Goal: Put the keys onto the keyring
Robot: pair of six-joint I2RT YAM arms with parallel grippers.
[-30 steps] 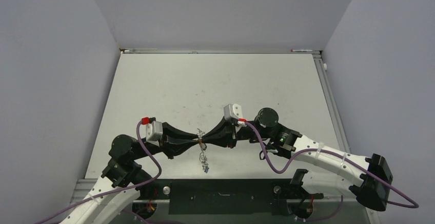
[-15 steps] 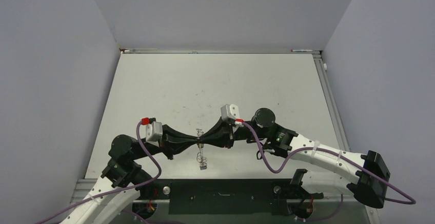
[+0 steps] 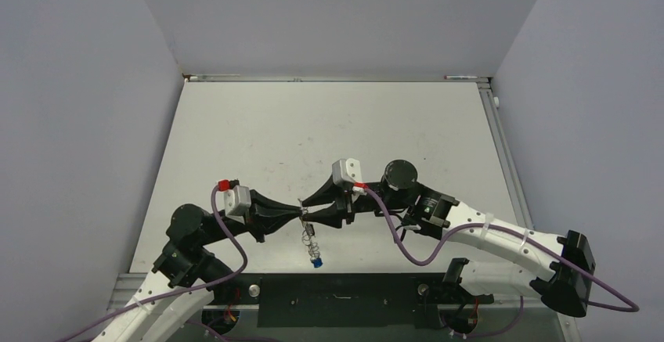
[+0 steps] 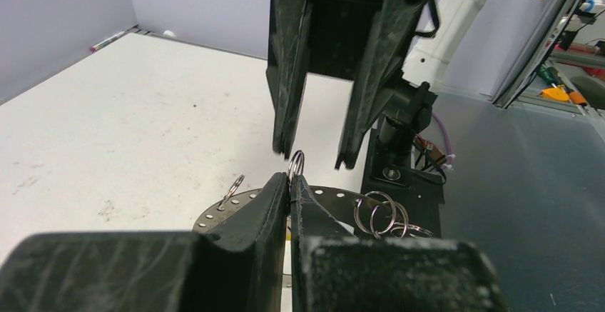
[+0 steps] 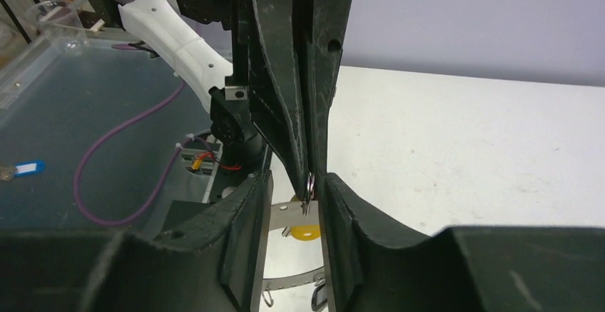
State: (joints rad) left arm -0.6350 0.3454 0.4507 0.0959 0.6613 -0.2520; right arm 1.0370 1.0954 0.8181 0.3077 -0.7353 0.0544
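Silver wire of the keyring [image 4: 296, 165] shows edge-on, pinched between the tips of your left claw [image 4: 290, 182], which is clenched on it above the table [image 3: 329, 123]. More silver rings [image 4: 378, 215] hang just beside it, and the blue-headed key [image 3: 315, 263] sits at the low end of that string. Your right claw [image 5: 296, 178] is released, and its fingers [image 4: 288, 69] straddle the left claw's tips and the keyring.
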